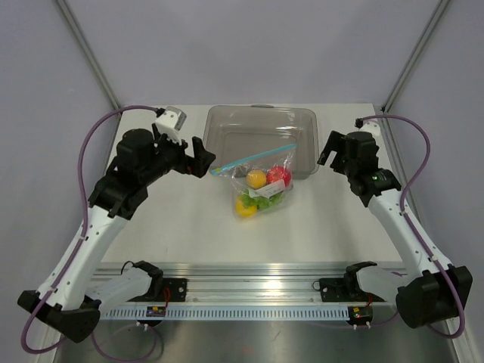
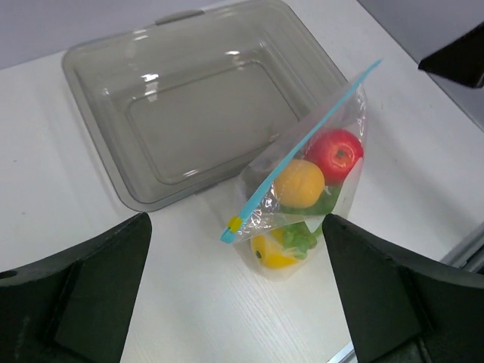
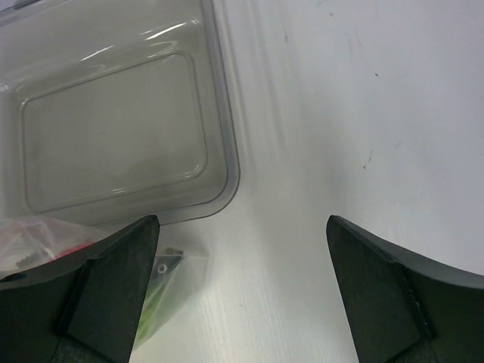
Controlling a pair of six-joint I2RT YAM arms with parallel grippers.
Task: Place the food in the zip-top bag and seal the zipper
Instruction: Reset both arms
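The clear zip-top bag (image 1: 261, 189) lies on the table in front of the tray, with its teal zipper strip (image 1: 253, 158) along the far edge. Inside show a red fruit (image 1: 278, 175), an orange fruit (image 1: 256, 179), a yellow fruit (image 1: 245, 207) and green food (image 1: 267, 200). The left wrist view shows the bag (image 2: 302, 204), its zipper (image 2: 302, 147) and a small yellow slider (image 2: 235, 224). My left gripper (image 1: 198, 156) is open and empty, just left of the bag. My right gripper (image 1: 330, 148) is open and empty, right of the tray; a bag corner (image 3: 162, 291) shows by its left finger.
A rigid grey-clear tray (image 1: 261, 121) stands behind the bag, with nothing in it; it also shows in the left wrist view (image 2: 98, 98) and the right wrist view (image 3: 219, 121). A small white-grey device (image 1: 171, 116) is mounted on my left gripper.
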